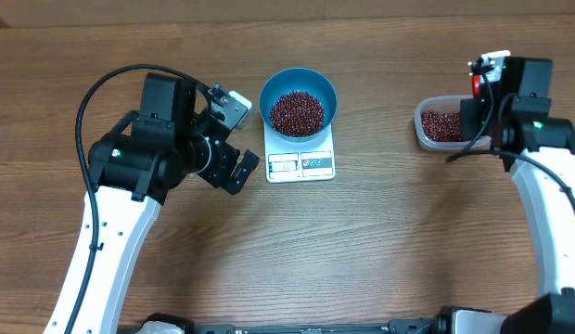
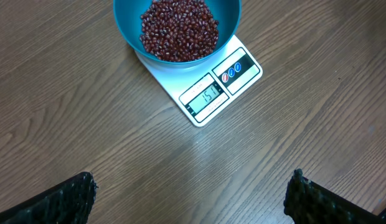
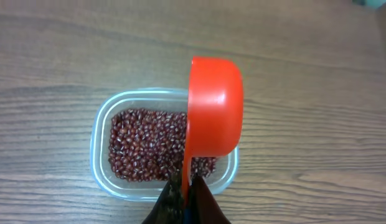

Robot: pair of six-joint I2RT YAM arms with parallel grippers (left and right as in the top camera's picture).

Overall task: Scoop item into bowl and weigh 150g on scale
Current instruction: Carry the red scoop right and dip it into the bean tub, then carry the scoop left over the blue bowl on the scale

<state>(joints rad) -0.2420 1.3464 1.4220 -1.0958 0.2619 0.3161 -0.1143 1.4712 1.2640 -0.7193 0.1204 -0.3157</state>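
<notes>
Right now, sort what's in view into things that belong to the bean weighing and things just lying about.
For the job:
- beans in the blue bowl
- white scale under the bowl
- clear tub holding more beans
- orange scoop, gripped by the right claw above the tub

Just about:
- left claw, open, holding nothing
- wooden table
</notes>
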